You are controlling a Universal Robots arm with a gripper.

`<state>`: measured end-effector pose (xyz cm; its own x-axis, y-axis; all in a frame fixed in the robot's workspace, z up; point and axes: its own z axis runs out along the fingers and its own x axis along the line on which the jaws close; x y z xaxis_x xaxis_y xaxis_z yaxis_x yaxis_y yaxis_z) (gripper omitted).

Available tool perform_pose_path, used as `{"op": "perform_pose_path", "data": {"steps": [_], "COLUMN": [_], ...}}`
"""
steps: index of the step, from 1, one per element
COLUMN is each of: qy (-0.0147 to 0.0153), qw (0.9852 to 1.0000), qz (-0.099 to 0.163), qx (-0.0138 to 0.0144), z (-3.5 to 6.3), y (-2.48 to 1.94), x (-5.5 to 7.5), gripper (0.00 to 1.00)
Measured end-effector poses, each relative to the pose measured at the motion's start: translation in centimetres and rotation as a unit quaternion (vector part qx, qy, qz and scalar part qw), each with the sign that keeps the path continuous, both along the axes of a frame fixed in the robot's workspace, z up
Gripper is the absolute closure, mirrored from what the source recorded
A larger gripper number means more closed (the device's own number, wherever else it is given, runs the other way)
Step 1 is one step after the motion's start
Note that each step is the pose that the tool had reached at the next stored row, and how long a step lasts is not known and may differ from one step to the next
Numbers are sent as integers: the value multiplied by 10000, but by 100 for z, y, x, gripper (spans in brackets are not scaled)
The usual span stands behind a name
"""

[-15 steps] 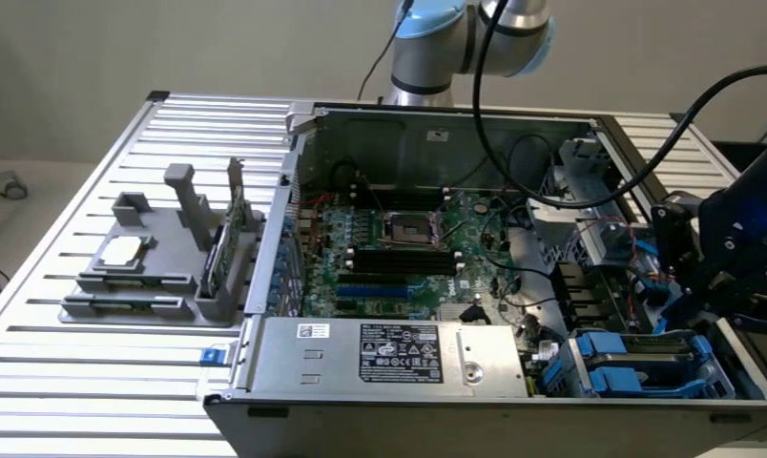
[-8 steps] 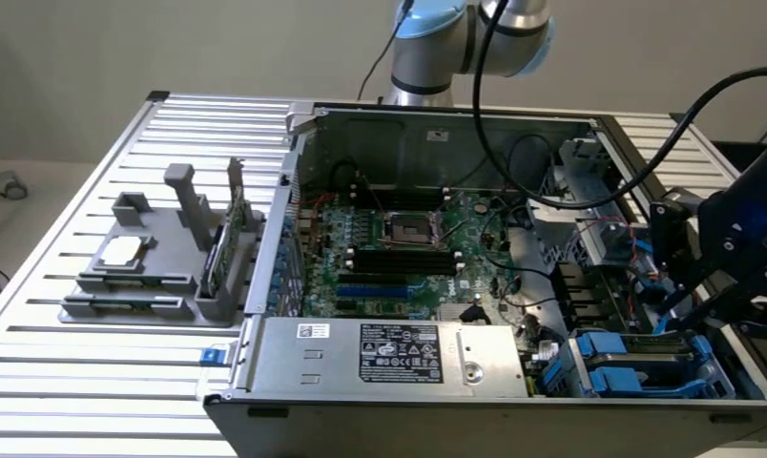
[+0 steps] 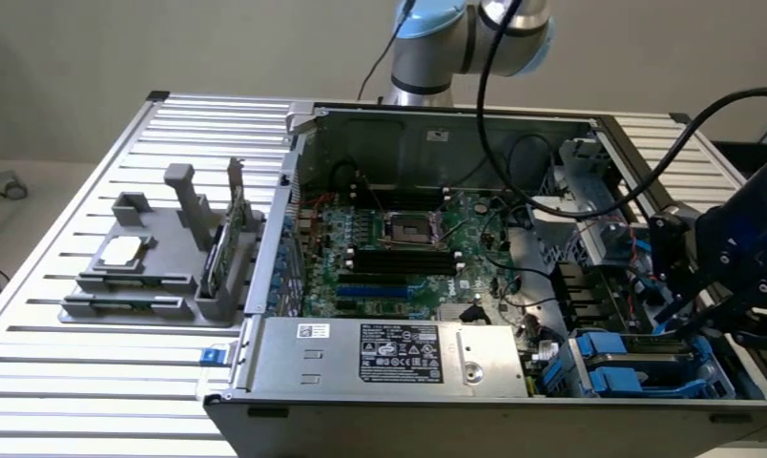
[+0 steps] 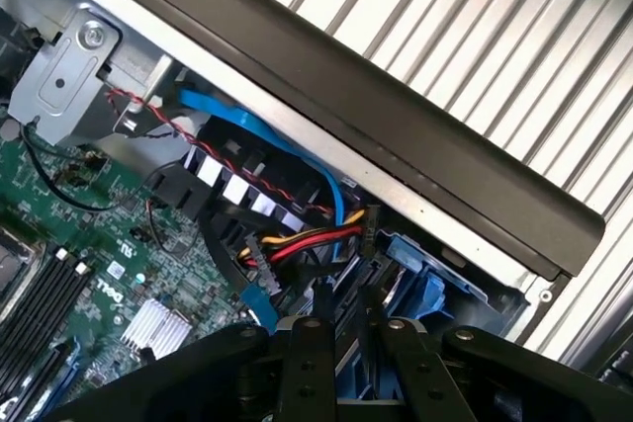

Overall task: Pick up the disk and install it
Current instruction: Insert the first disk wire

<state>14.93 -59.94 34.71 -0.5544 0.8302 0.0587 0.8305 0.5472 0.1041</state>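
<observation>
The disk [image 3: 649, 361] lies low in the drive bay at the corner of the open computer case [image 3: 320, 124] on the exterior view's right. Its blue rails run along both sides, and the gripper hides part of its face. My gripper [image 3: 684, 310] hangs just above that bay. In the wrist view the gripper [image 4: 353, 328] has its two black fingers [image 4: 312, 343] a narrow gap apart, and I see nothing held between them. Blue plastic of the bay [image 4: 427, 289] lies just beyond the fingertips.
A bundle of red, yellow and black cables [image 4: 307, 239] and a blue flat cable [image 4: 267, 135] run close to the bay. The motherboard [image 3: 397, 248] and power supply [image 3: 383, 353] fill the case. A grey holder [image 3: 155, 277] with a silver chip and a green card stands on the slatted table [image 3: 78, 382].
</observation>
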Motion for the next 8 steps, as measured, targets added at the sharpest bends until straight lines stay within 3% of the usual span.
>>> {"op": "perform_pose_path", "data": {"steps": [8], "qy": [0], "qw": [10000], "qz": [-62], "qx": [0], "z": [-29], "y": [3], "x": [101], "gripper": [76]}}
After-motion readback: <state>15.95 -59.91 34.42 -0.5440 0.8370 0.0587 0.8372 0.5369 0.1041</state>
